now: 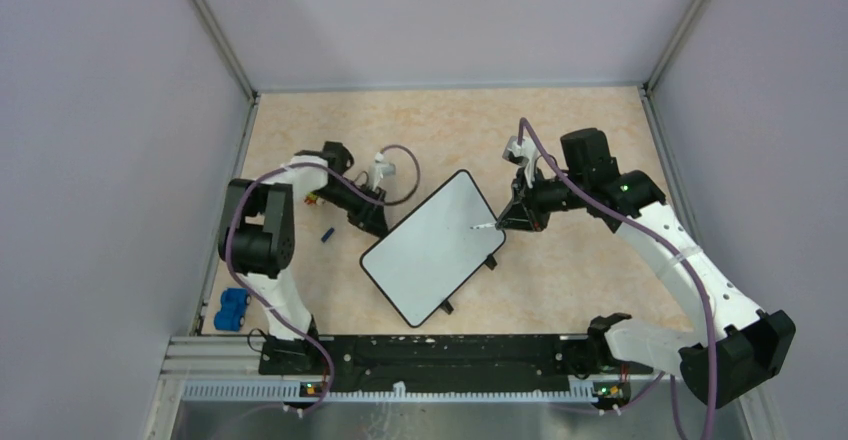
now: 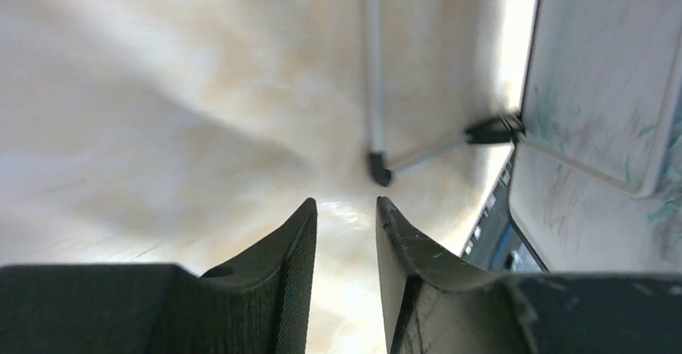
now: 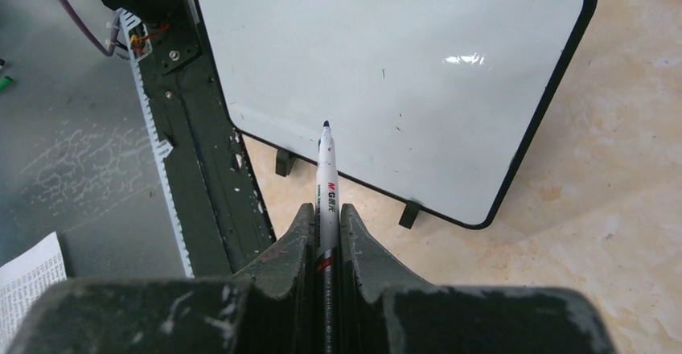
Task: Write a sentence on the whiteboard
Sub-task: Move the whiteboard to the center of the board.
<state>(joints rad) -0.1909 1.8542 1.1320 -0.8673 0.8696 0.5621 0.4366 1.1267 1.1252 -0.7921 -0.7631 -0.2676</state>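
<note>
The whiteboard (image 1: 430, 250) lies tilted in the middle of the table, its white face blank; no sentence shows on it. My right gripper (image 1: 512, 222) is shut on a white marker (image 1: 483, 226) at the board's right edge. In the right wrist view the marker (image 3: 326, 169) runs out from between the shut jaws of that gripper (image 3: 326, 207), its dark tip over the whiteboard (image 3: 386, 72) near the edge with the feet. Whether the tip touches the board I cannot tell. My left gripper (image 1: 375, 225) is at the board's upper left edge. Its jaws (image 2: 346, 203) stand apart with only table between them.
A small blue cap (image 1: 326, 233) lies left of the board. A blue object (image 1: 232, 309) sits by the left arm's base. The black base rail (image 1: 430, 350) runs along the near edge. Cage posts and grey walls close in the table on three sides.
</note>
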